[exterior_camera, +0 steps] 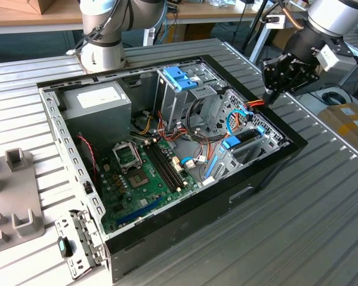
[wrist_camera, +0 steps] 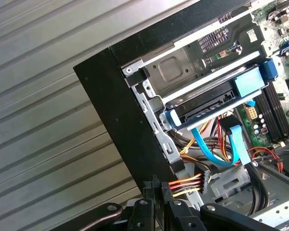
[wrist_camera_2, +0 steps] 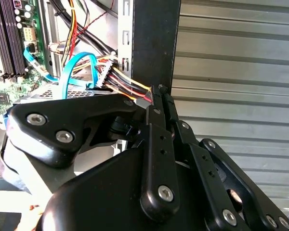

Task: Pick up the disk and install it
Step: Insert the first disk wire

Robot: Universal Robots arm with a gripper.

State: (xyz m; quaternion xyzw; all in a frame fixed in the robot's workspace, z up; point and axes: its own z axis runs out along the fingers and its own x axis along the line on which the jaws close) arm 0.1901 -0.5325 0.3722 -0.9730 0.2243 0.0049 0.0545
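The disk (exterior_camera: 243,138) sits edge-up in a metal bay at the corner of the open computer case (exterior_camera: 268,170) on the exterior view's right, its blue frame around it. In the first wrist view the disk (wrist_camera: 207,103) lies slotted in that bay, with a blue cable running from near its end. My gripper (exterior_camera: 269,95) hovers just above the case's black rim beside the bay, apart from the disk. Its fingertips (wrist_camera: 150,185) are closed on a bundle of red, yellow and orange wires (wrist_camera: 185,185). The second wrist view shows the gripper (wrist_camera_2: 159,91) holding the wires over the rim.
Inside the case are a big grey box (exterior_camera: 98,101), a drive cage with a blue latch (exterior_camera: 180,77) and the green motherboard (exterior_camera: 143,176). The arm's base (exterior_camera: 104,42) stands behind the case. A grey fixture (exterior_camera: 15,196) and a metal bracket (exterior_camera: 77,241) lie on the ribbed table at the exterior view's left.
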